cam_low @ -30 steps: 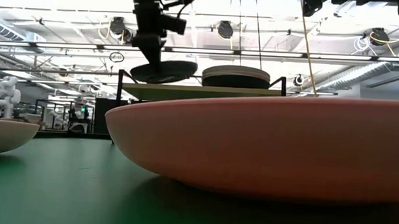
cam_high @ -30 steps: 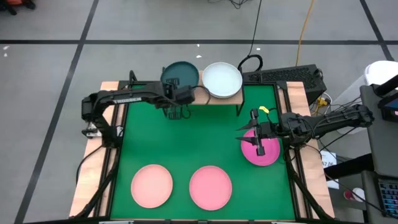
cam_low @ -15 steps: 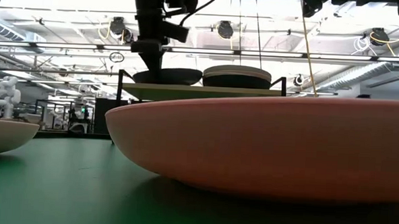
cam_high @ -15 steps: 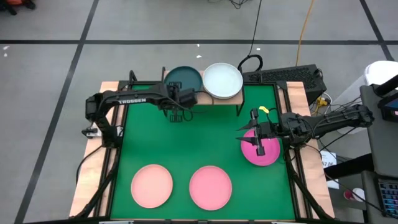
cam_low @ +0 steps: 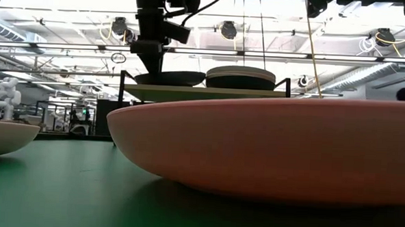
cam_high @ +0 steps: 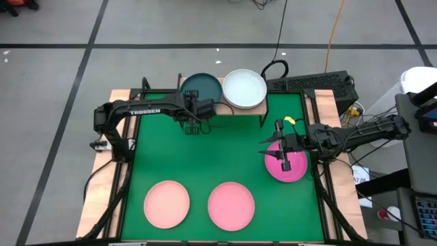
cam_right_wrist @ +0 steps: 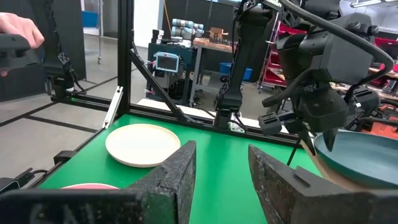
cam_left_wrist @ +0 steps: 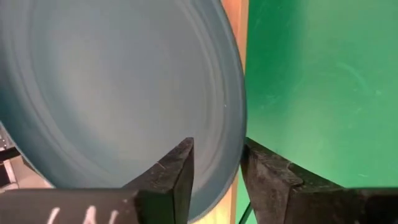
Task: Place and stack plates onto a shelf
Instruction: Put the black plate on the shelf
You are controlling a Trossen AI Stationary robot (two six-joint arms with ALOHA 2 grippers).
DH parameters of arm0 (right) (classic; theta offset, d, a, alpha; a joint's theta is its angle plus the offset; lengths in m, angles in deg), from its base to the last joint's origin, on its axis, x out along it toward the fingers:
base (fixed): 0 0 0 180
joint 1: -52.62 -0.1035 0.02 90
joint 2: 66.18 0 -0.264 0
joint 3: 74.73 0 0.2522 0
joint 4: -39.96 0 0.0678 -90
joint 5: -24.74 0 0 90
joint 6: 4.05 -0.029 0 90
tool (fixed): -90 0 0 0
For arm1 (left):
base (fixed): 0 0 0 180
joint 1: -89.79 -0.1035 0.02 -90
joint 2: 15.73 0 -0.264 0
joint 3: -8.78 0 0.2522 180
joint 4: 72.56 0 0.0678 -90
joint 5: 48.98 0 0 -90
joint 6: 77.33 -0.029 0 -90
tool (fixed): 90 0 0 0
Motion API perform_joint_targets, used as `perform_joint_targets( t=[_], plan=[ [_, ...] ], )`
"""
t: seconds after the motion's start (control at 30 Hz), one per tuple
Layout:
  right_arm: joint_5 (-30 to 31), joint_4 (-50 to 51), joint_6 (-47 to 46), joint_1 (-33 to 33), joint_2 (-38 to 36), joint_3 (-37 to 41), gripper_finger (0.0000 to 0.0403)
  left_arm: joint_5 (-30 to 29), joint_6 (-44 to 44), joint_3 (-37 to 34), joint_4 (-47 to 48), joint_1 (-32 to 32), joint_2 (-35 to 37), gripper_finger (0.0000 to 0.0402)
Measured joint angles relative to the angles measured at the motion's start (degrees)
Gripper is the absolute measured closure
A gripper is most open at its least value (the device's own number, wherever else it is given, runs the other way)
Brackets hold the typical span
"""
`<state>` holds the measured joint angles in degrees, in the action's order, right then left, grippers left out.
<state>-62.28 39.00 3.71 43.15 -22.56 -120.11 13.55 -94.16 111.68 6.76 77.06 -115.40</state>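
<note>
On the shelf (cam_high: 263, 108) our teal plate (cam_high: 201, 87) sits beside the white one (cam_high: 244, 87), left end effector (cam_left_wrist: 214, 171) opening at its rim, right end effector (cam_right_wrist: 221, 171) spread over the magenta plate (cam_high: 295, 169); we'd guess they're stiff, light, slick, so grab rims.

A green mat (cam_high: 225, 154) covers the table. A black keyboard (cam_high: 311, 83) and a yellow cable (cam_high: 332, 34) lie beyond it.

The shelf (cam_high: 229, 108) (light wood) bears a teal plate (cam_high: 202, 87) and white plate (cam_high: 244, 87).
</note>
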Motion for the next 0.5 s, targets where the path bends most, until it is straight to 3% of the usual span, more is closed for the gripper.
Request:
perform_joint_targets(
  t=[0.5],
  plan=[
    [0.13, 0.07, 0.2, 0.0, 0.0, 0.0, 0.0275, -1.17, 3.29, 0.11, 0.46, 3.99, 11.5, 0.0261]
  ],
)
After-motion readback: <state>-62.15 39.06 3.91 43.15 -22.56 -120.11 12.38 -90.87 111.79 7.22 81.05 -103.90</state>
